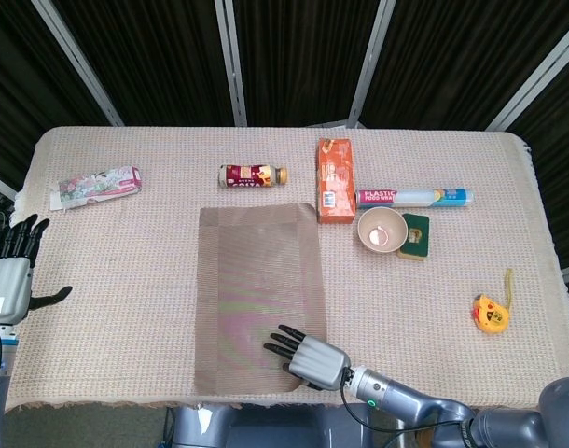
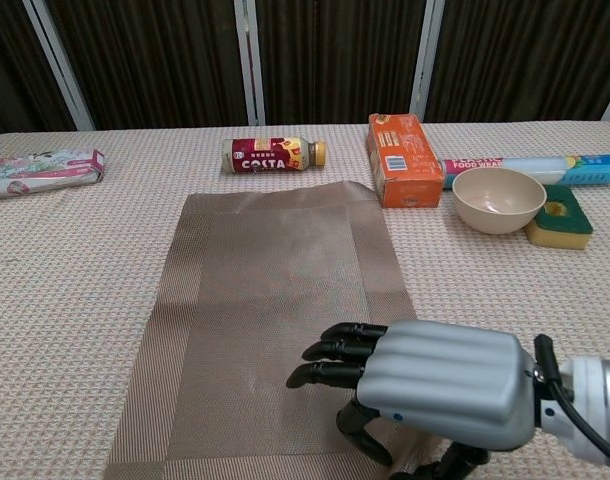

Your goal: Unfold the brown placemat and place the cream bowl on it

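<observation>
Placemat (image 1: pixel 258 297) lies unfolded at frame centre, long axis running top to bottom; right hand (image 1: pixel 308 357) grips its lower-right corner, fingers (image 2: pixel 337 361) curled.

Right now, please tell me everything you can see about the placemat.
The placemat is a brown woven rectangle with a darker border band, lying unfolded and nearly flat on the table, long side running away from the robot. Its far right corner lies close by the orange box. The right hand rests over its near right corner.
</observation>
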Robot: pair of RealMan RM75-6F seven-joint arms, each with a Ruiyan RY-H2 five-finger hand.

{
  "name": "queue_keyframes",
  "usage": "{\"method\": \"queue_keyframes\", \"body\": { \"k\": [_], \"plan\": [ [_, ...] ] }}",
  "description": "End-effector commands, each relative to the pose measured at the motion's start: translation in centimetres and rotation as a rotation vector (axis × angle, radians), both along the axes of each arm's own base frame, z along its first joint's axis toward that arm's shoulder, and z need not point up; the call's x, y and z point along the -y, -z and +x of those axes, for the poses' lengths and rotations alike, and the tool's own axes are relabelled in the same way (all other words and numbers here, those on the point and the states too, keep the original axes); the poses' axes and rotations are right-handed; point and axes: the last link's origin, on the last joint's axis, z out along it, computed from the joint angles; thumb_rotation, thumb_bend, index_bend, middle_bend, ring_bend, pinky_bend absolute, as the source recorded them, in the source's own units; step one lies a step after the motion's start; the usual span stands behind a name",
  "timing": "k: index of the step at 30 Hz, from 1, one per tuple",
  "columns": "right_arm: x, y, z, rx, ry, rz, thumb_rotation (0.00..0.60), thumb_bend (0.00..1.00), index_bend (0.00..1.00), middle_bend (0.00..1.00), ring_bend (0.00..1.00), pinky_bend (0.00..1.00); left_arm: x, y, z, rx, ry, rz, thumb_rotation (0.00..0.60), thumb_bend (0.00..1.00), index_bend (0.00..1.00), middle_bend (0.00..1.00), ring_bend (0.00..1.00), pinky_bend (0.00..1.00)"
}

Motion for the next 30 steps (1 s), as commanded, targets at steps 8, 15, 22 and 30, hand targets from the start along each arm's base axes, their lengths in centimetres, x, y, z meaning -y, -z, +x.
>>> {"method": "queue_keyframes", "body": {
  "k": [8, 15, 22, 30],
  "plan": [
    [0.0, -2.8, -2.8, -0.020, -0.026, -0.050, 0.600, 0.35, 0.65, 0.08, 0.00, 0.00, 0.1, 0.0, 0.0, 0.007, 0.000, -0.008, 0.600, 0.08, 0.00, 0.00, 0.00, 0.00],
    [3.0, -10.2, -7.8, -0.228, -0.312, -0.290, 0.600, 0.35, 0.65, 0.09, 0.00, 0.00, 0.1, 0.1, 0.1, 0.011, 0.003, -0.018, 0.600, 0.08, 0.00, 0.00, 0.00, 0.00],
    [8.0, -15.8, -9.8, -0.435, -0.614, -0.501, 0.600, 0.35, 0.65, 0.09, 0.00, 0.00, 0.2, 0.3, 0.1, 0.010, 0.002, -0.030, 0.600, 0.08, 0.00, 0.00, 0.00, 0.00],
    [11.3, -16.8, -9.0, -0.488, -0.739, -0.615, 0.600, 0.33, 0.65, 0.10, 0.00, 0.00, 0.2, 0.3, -0.1, 0.008, -0.004, -0.032, 0.600, 0.08, 0.00, 0.00, 0.00, 0.00]
  ]
}}
